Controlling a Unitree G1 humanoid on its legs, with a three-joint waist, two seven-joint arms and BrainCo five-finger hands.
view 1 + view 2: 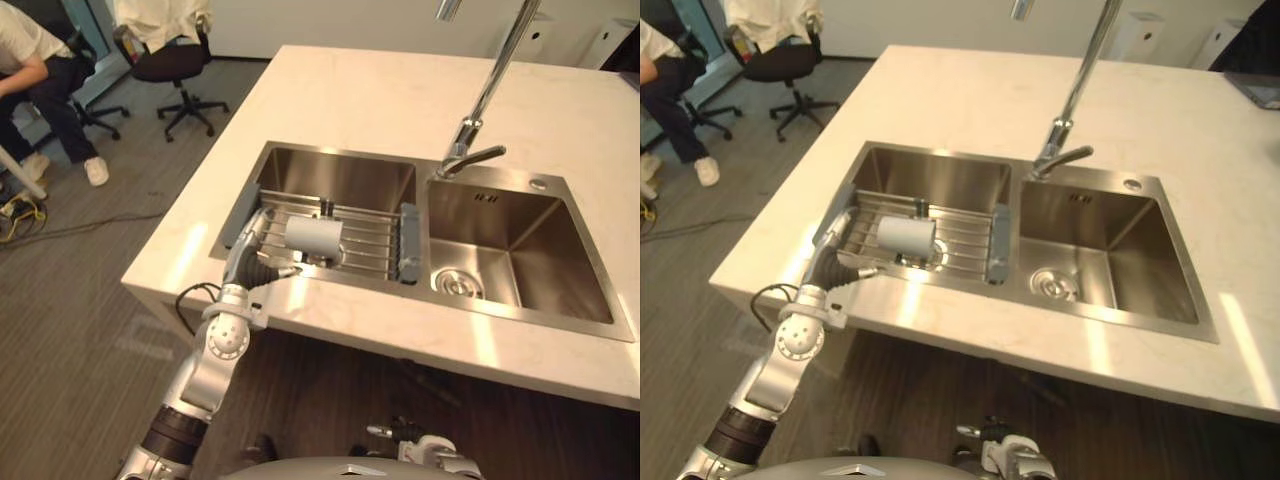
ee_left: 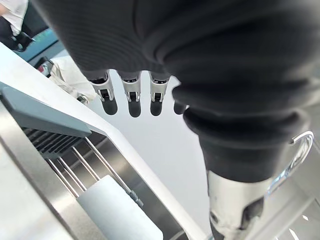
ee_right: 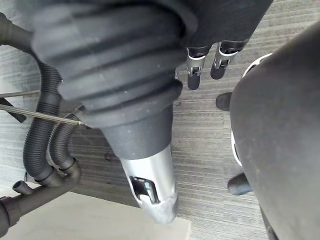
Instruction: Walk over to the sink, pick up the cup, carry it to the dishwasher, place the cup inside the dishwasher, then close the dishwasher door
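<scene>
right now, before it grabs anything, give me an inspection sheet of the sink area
surface: white counter with a double steel sink; faucet behind the divider
job's things: cup lying on its side on the wire rack across the left basin
clutter: nothing seen
hands: left hand open at the rack's near left corner, beside the cup, not gripping it; right hand open, hanging low above the floor
cables: cables on the floor, far left
surroundings: office chair; seated person

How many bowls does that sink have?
2: the left bowl, spanned by a wire rack holding the cup, and the right bowl, with its drain.
</scene>
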